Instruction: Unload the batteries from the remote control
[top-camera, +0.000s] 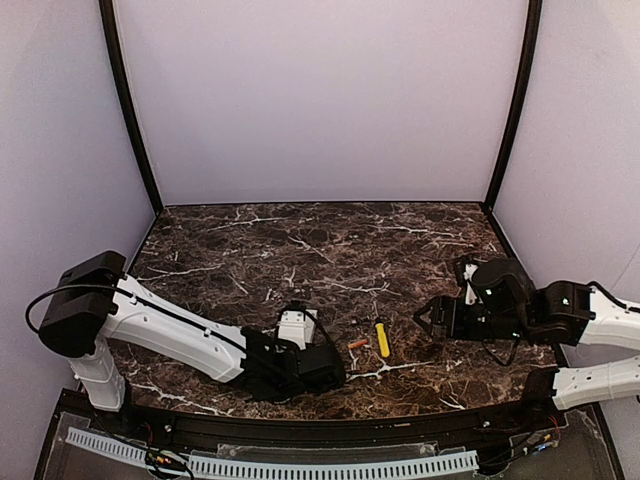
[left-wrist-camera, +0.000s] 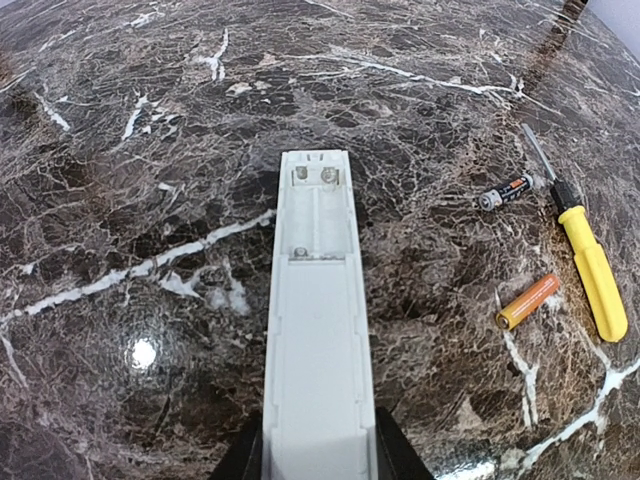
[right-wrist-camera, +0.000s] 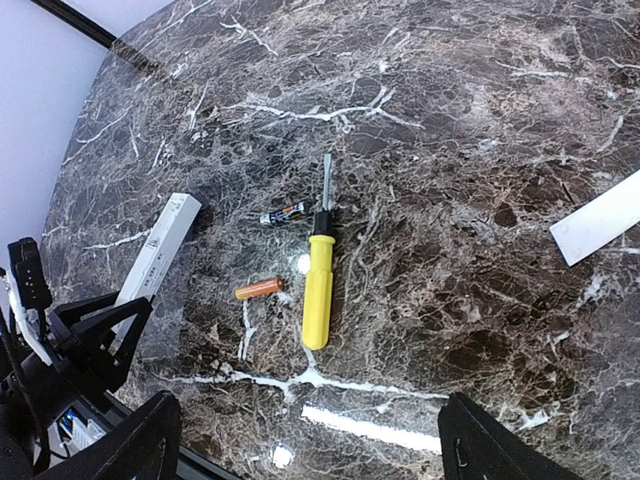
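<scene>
At the near middle of the marble table (top-camera: 330, 250), the left gripper (top-camera: 300, 350) is clamped narrowly on one end of the remote control (left-wrist-camera: 318, 330). Back side faces up, battery bay (left-wrist-camera: 318, 215) and contacts exposed. Right of the remote, on the table: an orange battery (left-wrist-camera: 527, 303) and a darker battery (left-wrist-camera: 505, 191), the latter just beside the yellow screwdriver (left-wrist-camera: 590, 265) shaft. Right gripper (right-wrist-camera: 310, 445) hangs spread wide, holding nothing. White cover strip (right-wrist-camera: 600, 228) lies well apart from them.

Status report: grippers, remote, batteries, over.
Left gripper shut on remote control, battery bay empty. Right gripper open, holding nothing. Both batteries out on table, beside screwdriver.
</scene>
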